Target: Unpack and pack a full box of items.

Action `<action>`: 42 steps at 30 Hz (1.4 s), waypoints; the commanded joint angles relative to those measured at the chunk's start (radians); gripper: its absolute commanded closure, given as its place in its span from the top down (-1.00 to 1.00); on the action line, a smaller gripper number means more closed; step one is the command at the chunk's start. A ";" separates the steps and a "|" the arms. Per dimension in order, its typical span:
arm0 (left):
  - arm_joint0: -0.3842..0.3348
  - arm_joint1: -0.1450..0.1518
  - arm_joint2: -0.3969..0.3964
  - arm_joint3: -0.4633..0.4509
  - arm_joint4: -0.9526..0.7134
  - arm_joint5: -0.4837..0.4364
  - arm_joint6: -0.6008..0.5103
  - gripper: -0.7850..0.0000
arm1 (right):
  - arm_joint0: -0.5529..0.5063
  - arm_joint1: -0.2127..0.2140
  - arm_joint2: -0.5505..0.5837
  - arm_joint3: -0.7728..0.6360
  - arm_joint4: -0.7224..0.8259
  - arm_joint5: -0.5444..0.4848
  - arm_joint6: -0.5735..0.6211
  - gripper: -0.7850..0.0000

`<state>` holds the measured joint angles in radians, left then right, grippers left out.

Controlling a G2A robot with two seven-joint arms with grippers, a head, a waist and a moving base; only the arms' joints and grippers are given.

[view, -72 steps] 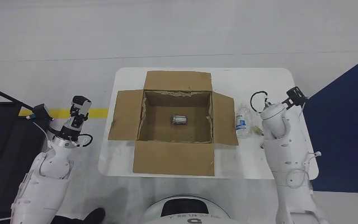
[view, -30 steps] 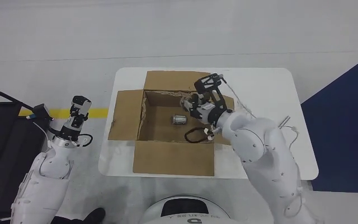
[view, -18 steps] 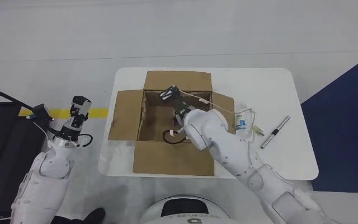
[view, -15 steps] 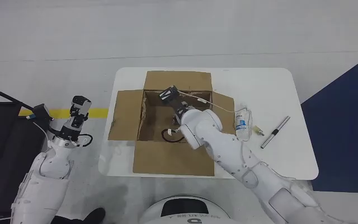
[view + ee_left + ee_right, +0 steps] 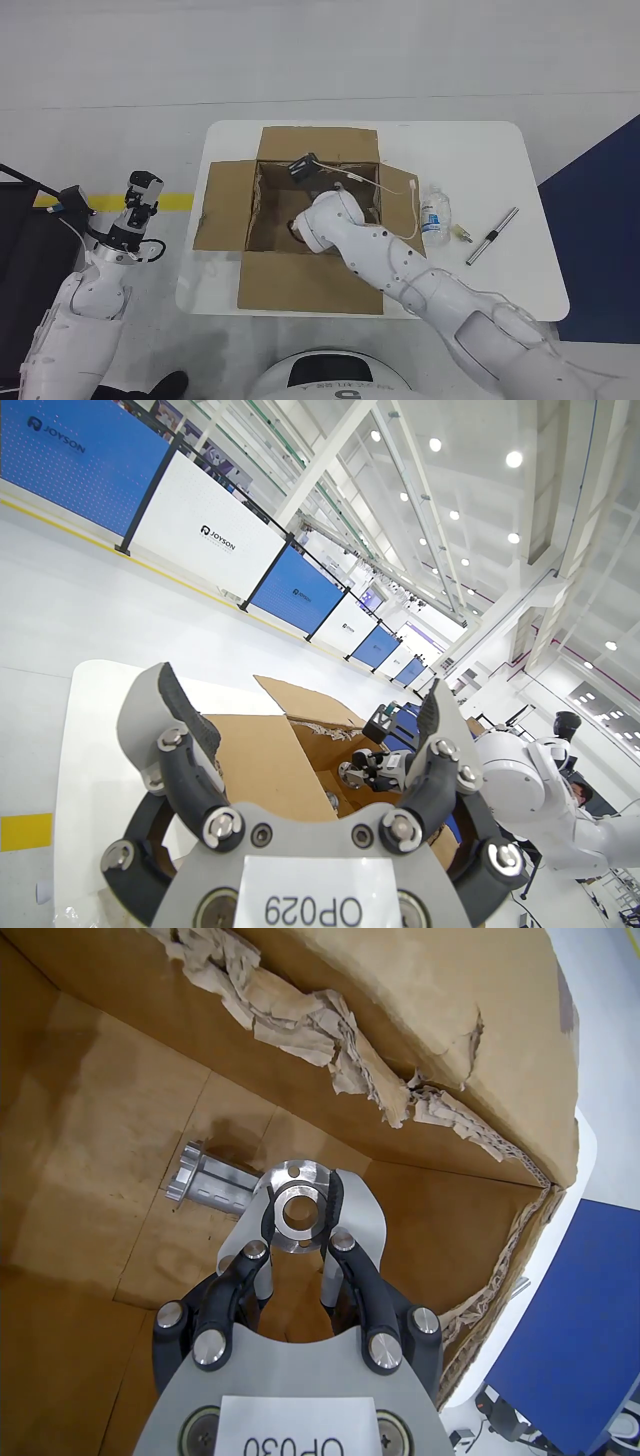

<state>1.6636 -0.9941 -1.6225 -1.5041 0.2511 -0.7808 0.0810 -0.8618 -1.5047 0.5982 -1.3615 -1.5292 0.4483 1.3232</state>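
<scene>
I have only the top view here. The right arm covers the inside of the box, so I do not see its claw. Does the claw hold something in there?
Observer: Yes. In the right wrist view the right claw is closed on the round flange of a metal part, with one pad against each side of the flange.
Operator: Thank you. From above I see the left claw beside the table, but not its fingers. Is it open?
Observer: The left wrist view shows the left claw open, with nothing between its fingers.
</scene>
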 commanded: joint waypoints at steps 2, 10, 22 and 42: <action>0.000 0.000 0.000 0.000 0.000 0.000 0.000 1.00 | 0.007 -0.013 0.008 0.028 -0.006 0.018 0.000 -0.89; 0.000 0.000 0.000 0.000 0.000 0.000 0.000 1.00 | -0.017 -0.028 0.034 0.043 -0.107 0.054 -0.005 -0.28; 0.000 0.000 0.000 0.000 0.000 0.000 0.000 1.00 | -0.255 0.014 0.247 -0.387 -0.251 0.030 -0.030 -0.15; 0.000 0.000 0.000 0.000 0.000 0.000 0.000 1.00 | -0.731 0.066 0.921 -0.724 -0.162 0.204 -0.155 -0.12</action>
<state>1.6636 -0.9941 -1.6225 -1.5041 0.2511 -0.7808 0.0810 -1.6137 -1.4375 1.4967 -2.1392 -1.6920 0.6727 1.1437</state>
